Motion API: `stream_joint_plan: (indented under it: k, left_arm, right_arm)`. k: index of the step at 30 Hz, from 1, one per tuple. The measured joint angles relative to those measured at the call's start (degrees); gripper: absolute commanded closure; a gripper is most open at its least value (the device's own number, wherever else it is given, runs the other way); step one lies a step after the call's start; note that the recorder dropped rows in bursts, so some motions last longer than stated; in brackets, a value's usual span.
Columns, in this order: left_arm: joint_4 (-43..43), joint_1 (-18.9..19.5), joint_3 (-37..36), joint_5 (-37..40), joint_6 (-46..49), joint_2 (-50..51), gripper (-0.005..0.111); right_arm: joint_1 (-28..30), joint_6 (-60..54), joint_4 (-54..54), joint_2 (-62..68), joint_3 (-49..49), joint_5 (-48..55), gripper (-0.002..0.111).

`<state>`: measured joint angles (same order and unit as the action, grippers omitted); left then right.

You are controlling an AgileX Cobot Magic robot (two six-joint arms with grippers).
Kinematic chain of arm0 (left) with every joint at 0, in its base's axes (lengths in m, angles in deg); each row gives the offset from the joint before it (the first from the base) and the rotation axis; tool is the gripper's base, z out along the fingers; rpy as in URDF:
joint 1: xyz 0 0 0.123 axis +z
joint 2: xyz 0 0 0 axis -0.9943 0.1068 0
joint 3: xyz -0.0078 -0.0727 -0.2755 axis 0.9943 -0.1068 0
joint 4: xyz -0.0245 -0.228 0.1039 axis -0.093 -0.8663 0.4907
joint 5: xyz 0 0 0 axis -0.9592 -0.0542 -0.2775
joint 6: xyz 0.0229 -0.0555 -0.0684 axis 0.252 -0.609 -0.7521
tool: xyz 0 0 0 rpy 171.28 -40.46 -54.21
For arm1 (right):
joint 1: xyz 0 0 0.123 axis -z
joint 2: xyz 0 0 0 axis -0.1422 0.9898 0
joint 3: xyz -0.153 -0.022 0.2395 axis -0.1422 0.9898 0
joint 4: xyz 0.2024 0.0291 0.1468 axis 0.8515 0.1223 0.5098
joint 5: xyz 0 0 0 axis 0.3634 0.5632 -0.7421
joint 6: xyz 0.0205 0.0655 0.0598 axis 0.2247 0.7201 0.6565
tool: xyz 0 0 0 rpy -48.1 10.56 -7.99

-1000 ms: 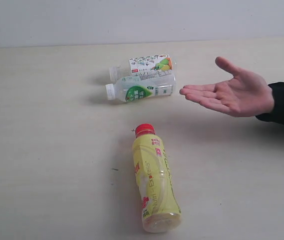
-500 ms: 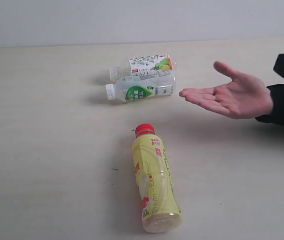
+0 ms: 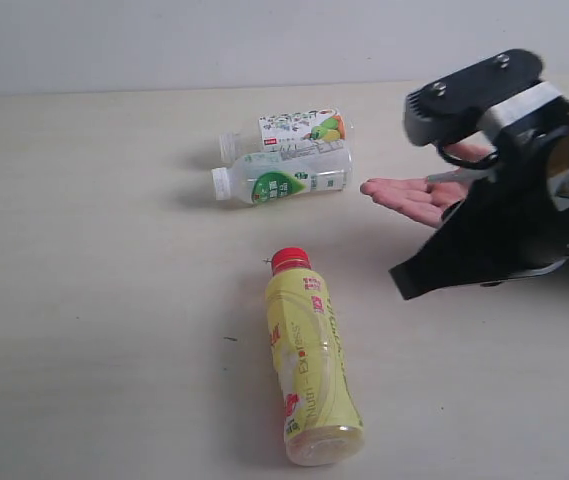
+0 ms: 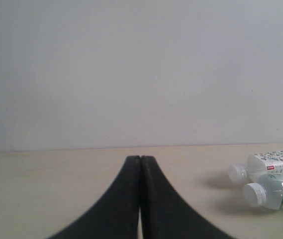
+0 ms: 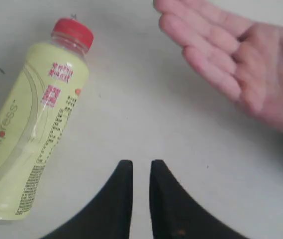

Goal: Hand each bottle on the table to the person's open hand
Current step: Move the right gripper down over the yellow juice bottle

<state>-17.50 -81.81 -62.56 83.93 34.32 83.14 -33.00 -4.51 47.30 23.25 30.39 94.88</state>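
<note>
Pale cream table [image 5: 131, 109], smooth and faintly grained, is spreading beneath us. We are holding our right gripper [image 5: 137, 164] slightly parted and empty, and our left gripper [image 4: 140, 158] pressed closed on nothing. Just ahead to one side, the opaque yellow bottle [image 5: 32, 124] is lying flat. The open hand [image 5: 240, 64] is waiting opposite. Farther off, the clear green-label bottle [image 3: 284, 180] and fruit-print bottle [image 3: 299, 127] are lying touching. We are judging that all three are left to deliver.
</note>
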Motion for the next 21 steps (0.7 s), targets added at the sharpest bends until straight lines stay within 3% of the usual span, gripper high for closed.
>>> stream_joint_plan:
  k: [8,10,15,18,21]
  left_arm:
    - [0.0,0.0,0.0,0.0,0.0,0.0,0.107]
    - [0.0,0.0,0.0,0.0,0.0,0.0,0.107]
    - [0.0,0.0,0.0,0.0,0.0,0.0,0.107]
    - [0.0,0.0,0.0,0.0,0.0,0.0,0.107]
    - [0.0,0.0,0.0,0.0,0.0,0.0,0.107]
  right_arm:
    - [-1.4,-0.7,5.9,14.0,-10.2,8.2,0.091]
    - [-1.4,-0.8,7.0,16.1,-12.1,9.2,0.083]
    - [-1.4,-2.0,11.0,18.7,-14.7,9.4,0.048]
    - [-1.4,-3.6,13.8,19.9,-15.0,8.5,0.036]
    - [-1.4,-4.1,15.6,21.1,-15.1,7.7,0.033]
